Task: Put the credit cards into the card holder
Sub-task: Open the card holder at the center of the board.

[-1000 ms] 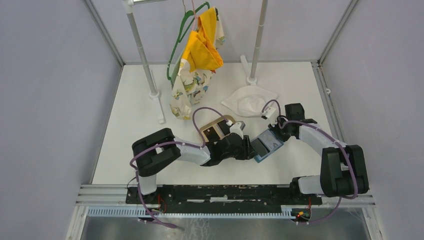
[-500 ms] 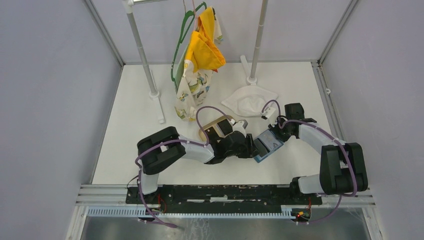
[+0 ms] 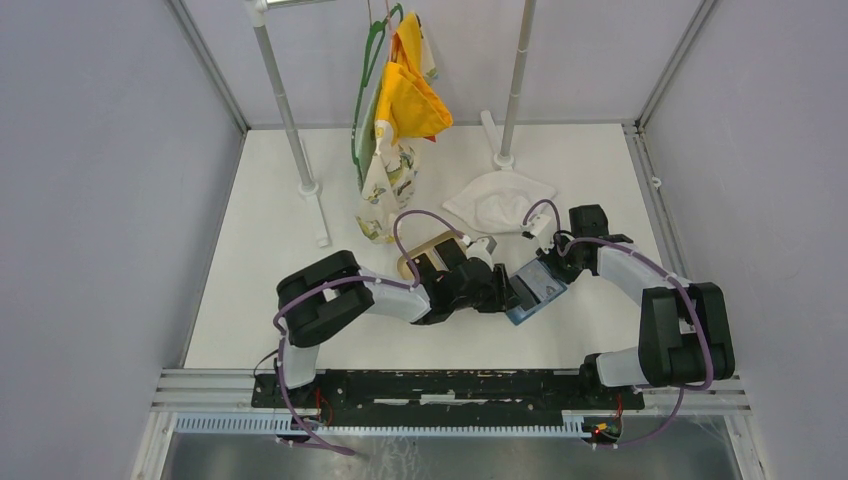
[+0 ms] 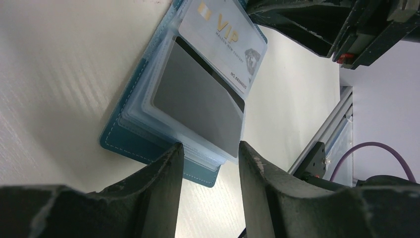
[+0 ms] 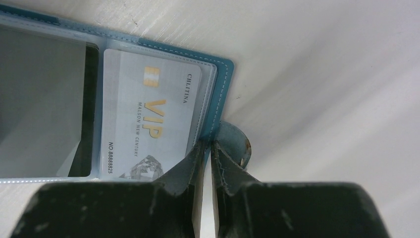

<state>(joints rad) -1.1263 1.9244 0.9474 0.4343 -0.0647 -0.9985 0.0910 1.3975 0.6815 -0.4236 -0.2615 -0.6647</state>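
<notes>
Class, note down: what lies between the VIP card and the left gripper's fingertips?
A dark grey card, lying in the open blue card holder; the left wrist view shows it.

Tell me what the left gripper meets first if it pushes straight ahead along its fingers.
The open card holder: its clear sleeves, one holding a grey credit card, lie right ahead of the open left gripper. Contact may already exist; depth is unclear.

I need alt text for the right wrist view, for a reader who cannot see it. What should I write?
The right gripper pinches the edge of the open blue card holder, which lies on a white table. A pale card marked VIP sits in a clear sleeve, with a dark card in the sleeve to its left.
</notes>
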